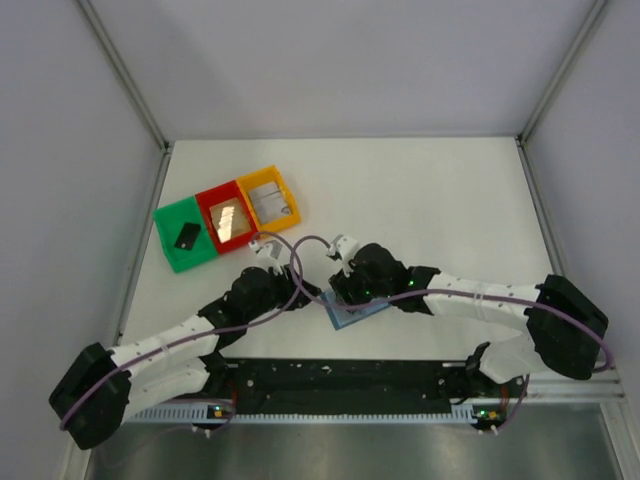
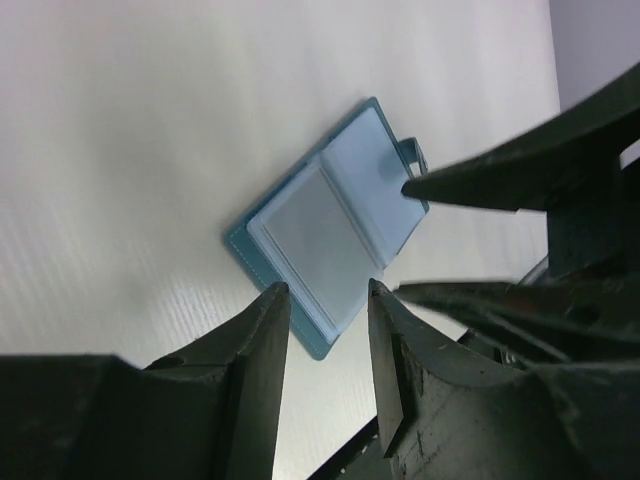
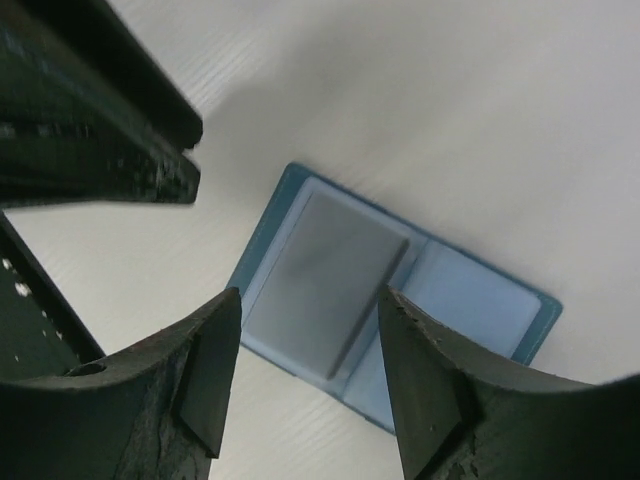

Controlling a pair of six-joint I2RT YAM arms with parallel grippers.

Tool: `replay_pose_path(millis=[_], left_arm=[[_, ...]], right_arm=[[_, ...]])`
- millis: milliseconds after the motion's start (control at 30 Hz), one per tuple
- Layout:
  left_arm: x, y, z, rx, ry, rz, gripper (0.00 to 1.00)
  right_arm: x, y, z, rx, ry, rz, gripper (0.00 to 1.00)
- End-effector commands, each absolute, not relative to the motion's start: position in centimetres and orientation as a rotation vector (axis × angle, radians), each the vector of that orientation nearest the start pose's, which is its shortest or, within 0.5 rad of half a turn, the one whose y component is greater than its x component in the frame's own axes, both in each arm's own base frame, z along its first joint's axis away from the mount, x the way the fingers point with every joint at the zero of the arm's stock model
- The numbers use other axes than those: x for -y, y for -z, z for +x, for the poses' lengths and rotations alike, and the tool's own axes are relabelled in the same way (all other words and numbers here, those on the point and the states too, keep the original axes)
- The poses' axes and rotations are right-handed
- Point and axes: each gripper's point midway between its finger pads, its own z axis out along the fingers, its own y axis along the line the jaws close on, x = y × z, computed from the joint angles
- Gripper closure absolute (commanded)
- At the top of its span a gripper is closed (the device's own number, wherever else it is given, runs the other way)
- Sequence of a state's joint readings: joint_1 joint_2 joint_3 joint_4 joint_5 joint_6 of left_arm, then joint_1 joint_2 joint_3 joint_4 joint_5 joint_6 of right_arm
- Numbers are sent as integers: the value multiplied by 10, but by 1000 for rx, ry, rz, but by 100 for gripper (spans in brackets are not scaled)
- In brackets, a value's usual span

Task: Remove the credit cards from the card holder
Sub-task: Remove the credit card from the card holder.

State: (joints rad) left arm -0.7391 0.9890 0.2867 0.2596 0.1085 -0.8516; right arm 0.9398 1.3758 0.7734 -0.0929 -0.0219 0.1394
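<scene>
The blue card holder [image 1: 352, 317] lies open on the white table near the front edge. A grey card [image 3: 325, 280] sits in one of its paler inner pockets; the other panel [image 3: 470, 300] shows no card. The holder [image 2: 345, 235] and card [image 2: 315, 240] also show in the left wrist view. My left gripper [image 2: 327, 288] is open and empty, just short of the holder's near corner. My right gripper [image 3: 310, 295] is open and empty, hovering above the card. The two grippers [image 1: 312, 292] [image 1: 340, 298] are close together over the holder.
Three plastic trays stand in a row at the back left: green [image 1: 172, 250] with a black card, red [image 1: 208, 197] with a brownish card, yellow [image 1: 262, 177] with a silver card. The black rail of the arm bases [image 1: 340, 375] runs along the table's near edge.
</scene>
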Motion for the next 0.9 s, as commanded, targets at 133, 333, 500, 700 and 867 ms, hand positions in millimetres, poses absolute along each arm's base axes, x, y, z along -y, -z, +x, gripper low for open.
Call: replay_pose_path(millis=[133,333,500,700,867], left_arm=[[206,-89,208,-2111,900,-217,58],[202,-86,205,-2110,901,-228,57],[206,-86,204,-2124,916,-219,57],[208,-86,203,-2130,926,-208,57],[211,-87,202,-2138,937,-195,57]], right_arm=[[-306,-61,186,-2100,-481,-1079,39],[-316,-56,174,-2076,-465,-1143,39],[-318,-47,174,-2081,-426,-1175,41],[-310,-23,167,-2124,-352,-1238,43],[-299,-14,168,-2160,-299,-1212,57]])
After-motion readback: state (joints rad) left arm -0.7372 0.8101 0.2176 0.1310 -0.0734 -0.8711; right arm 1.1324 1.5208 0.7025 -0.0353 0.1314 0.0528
